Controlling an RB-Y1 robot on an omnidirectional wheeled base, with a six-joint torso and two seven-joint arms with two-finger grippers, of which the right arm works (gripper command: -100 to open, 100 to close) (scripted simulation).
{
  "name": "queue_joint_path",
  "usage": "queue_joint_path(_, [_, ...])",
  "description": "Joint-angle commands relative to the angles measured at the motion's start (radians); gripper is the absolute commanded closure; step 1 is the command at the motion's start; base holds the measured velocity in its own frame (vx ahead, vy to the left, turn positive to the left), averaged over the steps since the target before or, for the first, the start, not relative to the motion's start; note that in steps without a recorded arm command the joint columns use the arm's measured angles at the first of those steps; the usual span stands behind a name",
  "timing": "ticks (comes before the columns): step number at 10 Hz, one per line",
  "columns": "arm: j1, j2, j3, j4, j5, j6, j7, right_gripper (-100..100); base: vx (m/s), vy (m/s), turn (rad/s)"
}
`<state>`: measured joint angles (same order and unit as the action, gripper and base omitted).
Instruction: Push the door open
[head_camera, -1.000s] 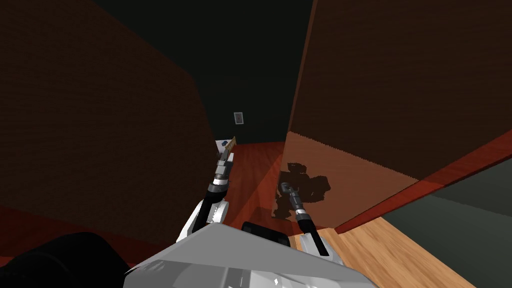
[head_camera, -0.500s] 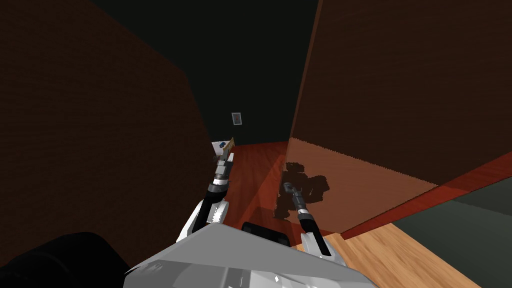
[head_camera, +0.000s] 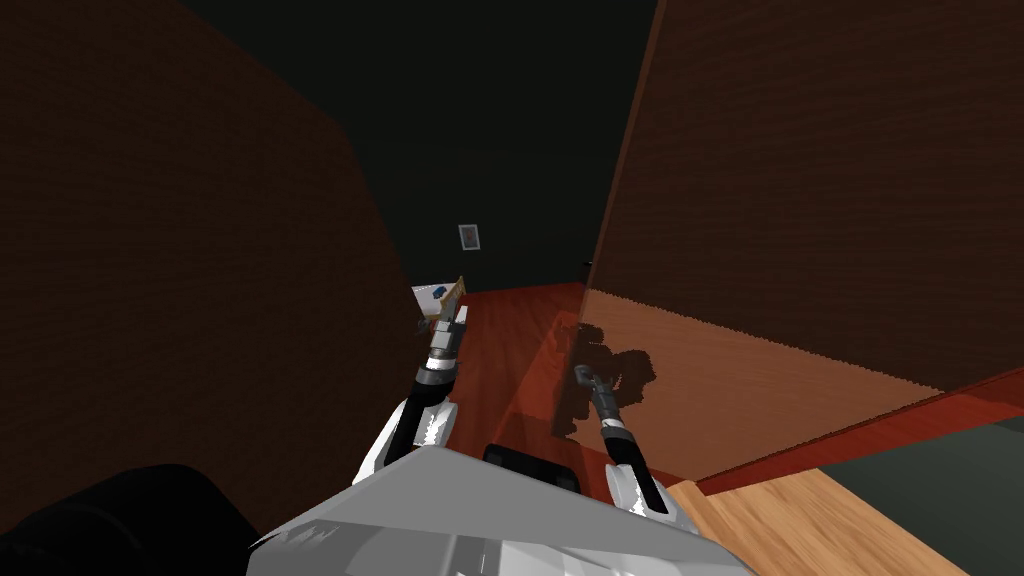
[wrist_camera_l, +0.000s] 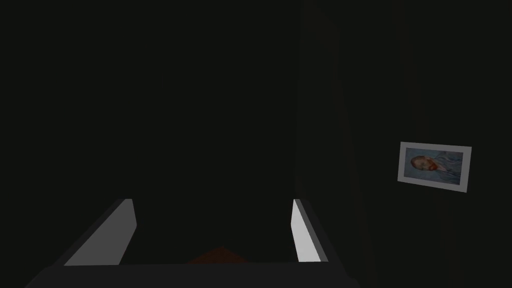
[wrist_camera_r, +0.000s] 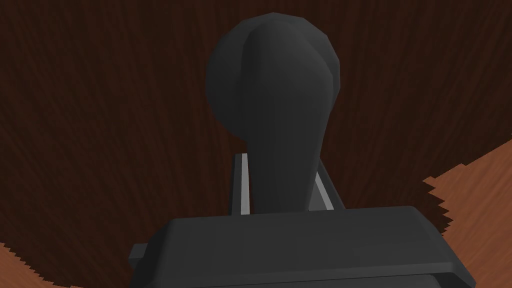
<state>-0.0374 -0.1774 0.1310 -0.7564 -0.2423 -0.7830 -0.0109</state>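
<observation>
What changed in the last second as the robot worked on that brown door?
The brown door has swung a little farther open, its free edge moving right. The right gripper, fingers shut on the dark door handle, went with it. The left gripper stayed where it was, fingers open, holding nothing.

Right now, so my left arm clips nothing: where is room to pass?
Free: the red floor strip between the dark wall and the door edge, where the open left gripper points. Crowded: the right gripper, shut on the handle.
</observation>
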Motion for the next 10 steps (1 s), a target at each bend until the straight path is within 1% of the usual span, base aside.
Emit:
queue_joint_path(1, [-0.008, 0.0, -0.028, 0.003, -0.009, 0.002, 0.011, 100, 0.146, 0.104, -0.066])
queue_joint_path(3, [-0.012, 0.003, -0.052, 0.012, -0.016, 0.002, 0.019, 100, 0.167, 0.121, -0.071])
queue_joint_path(6, [-0.017, 0.007, -0.078, 0.022, -0.024, 0.003, 0.027, 100, 0.189, 0.068, -0.04])
queue_joint_path(7, [-0.006, 0.007, -0.073, 0.013, -0.023, 0.011, 0.027, 100, 0.087, 0.018, -0.019])
queue_joint_path(8, [-0.008, 0.005, -0.089, 0.014, -0.03, 0.01, 0.032, 100, 0.127, 0.02, -0.038])
queue_joint_path(10, [-0.009, 0.004, -0.105, 0.019, -0.038, 0.008, 0.037, 100, 0.186, 0.027, -0.043])
